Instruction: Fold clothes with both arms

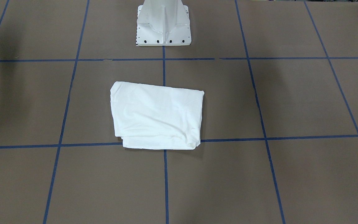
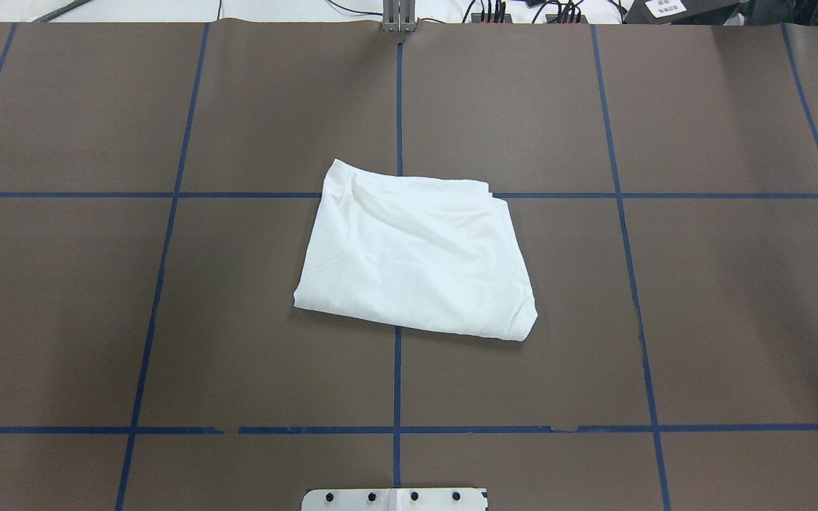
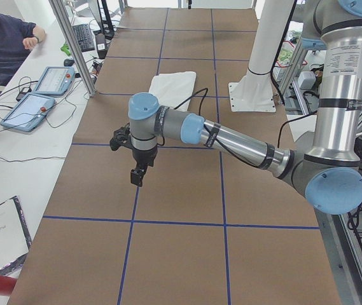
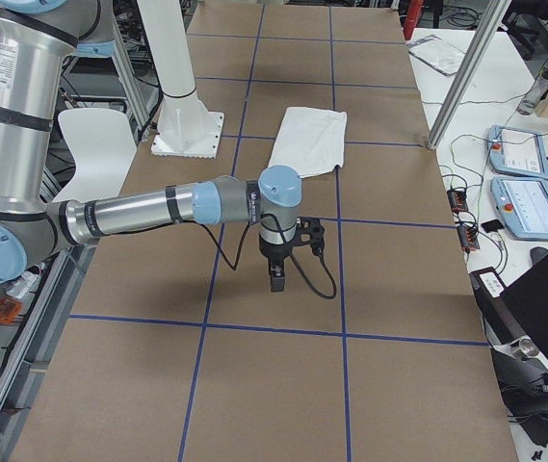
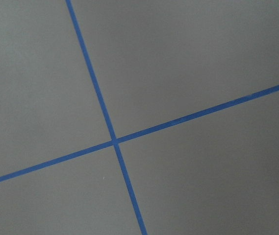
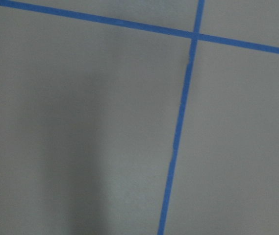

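Left end effector (image 3: 137,180) and right end effector (image 4: 275,281) hover over table (image 2: 700,319), cannot tell if open; T-shirt (image 2: 416,255) lies folded.

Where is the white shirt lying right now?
In the overhead view the folded white shirt lies at the middle of the brown table, across the central blue tape line, a little ahead of the robot's white pedestal base.

Brown paper-covered tabletop (image 2: 735,319), divided into squares by blue tape lines (image 2: 396,376). White flanged pedestal (image 1: 163,25) bolted at tabletop's edge, on centre line. White side desk (image 3: 15,184) alongside tabletop carries blue-rimmed touchscreen pendant (image 3: 55,80), second pendant (image 3: 27,110) just beside it, black keyboard (image 3: 82,37), loose black cables. Seated person in dark top (image 3: 2,41) at desk's far end. Aluminium post (image 3: 72,44) stands beside pendants.
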Robot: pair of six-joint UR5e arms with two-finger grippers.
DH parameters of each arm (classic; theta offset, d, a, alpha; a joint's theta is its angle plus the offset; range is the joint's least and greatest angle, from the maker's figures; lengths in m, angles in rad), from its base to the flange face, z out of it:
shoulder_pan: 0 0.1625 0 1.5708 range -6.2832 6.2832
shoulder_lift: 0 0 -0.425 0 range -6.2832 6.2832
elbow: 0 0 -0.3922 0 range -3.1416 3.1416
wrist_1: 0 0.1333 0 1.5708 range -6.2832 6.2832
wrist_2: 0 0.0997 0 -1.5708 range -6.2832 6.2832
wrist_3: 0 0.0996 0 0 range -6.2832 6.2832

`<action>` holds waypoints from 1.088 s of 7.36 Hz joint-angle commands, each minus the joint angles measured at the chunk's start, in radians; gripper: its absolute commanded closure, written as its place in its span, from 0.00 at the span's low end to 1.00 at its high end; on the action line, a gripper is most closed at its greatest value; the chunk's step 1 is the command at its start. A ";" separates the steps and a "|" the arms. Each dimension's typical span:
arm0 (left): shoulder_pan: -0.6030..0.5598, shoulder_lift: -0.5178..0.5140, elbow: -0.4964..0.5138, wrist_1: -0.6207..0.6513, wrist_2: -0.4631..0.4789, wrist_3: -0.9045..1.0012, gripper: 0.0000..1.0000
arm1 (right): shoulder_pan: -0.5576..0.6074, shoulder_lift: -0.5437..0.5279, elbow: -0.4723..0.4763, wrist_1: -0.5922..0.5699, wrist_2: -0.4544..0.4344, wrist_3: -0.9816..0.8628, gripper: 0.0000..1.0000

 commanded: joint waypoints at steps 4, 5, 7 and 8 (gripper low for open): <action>-0.031 0.104 0.049 -0.083 -0.097 0.037 0.00 | 0.066 -0.047 -0.028 0.000 -0.006 -0.035 0.00; -0.032 0.104 0.032 -0.082 -0.095 0.037 0.00 | 0.066 -0.047 -0.030 0.000 -0.006 -0.037 0.00; -0.029 0.108 0.035 -0.088 -0.097 0.037 0.00 | 0.066 -0.047 -0.030 0.000 -0.006 -0.038 0.00; -0.031 0.119 0.037 -0.082 -0.098 0.038 0.00 | 0.066 -0.047 -0.030 0.001 -0.006 -0.037 0.00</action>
